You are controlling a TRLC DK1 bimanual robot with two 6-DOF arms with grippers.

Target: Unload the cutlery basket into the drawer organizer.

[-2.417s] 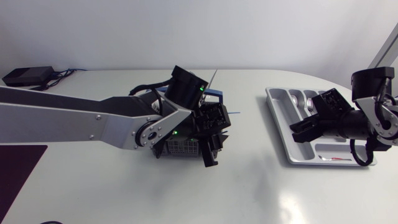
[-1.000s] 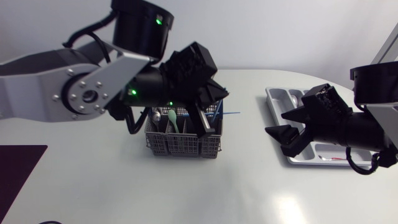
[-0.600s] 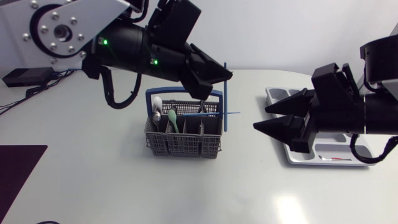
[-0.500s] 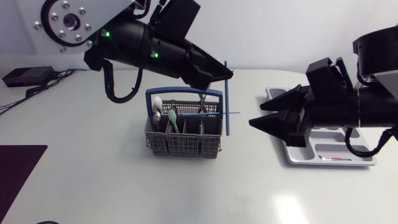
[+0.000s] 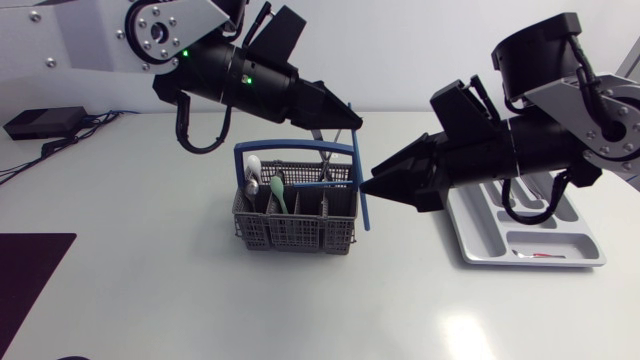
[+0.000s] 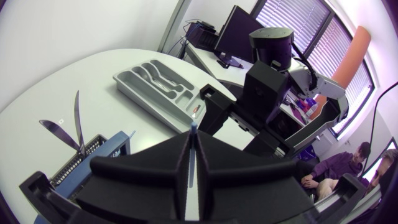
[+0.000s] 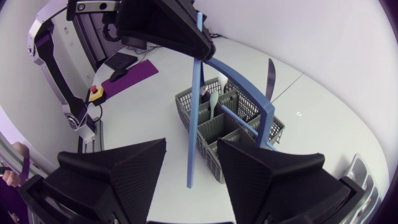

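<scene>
Blue stick (image 5: 362, 180): upper end sticking out above the closed fingers of the left claw (image 5: 352, 122); in the left wrist view only its tip shows ahead of them. Tray (image 5: 490, 235): far part covered by the right arm, behind the right claw (image 5: 370, 186). Small red item (image 5: 541, 256) in the tray's uncovered end compartment: too small to identify.

The work surface is a white table (image 5: 150, 300) with a rounded edge, its top smooth and slightly glossy. A soft patch of overhead light (image 5: 462, 325) reflects near its front edge. A dark purple mat (image 5: 30, 270) lies at the front left corner. A flat black box (image 5: 45, 122) with cables (image 5: 100, 118) sits at the far left. Behind the table stands a plain white wall (image 5: 420, 50). In the left wrist view, windows with slatted blinds (image 6: 323, 25) admit daylight.
</scene>
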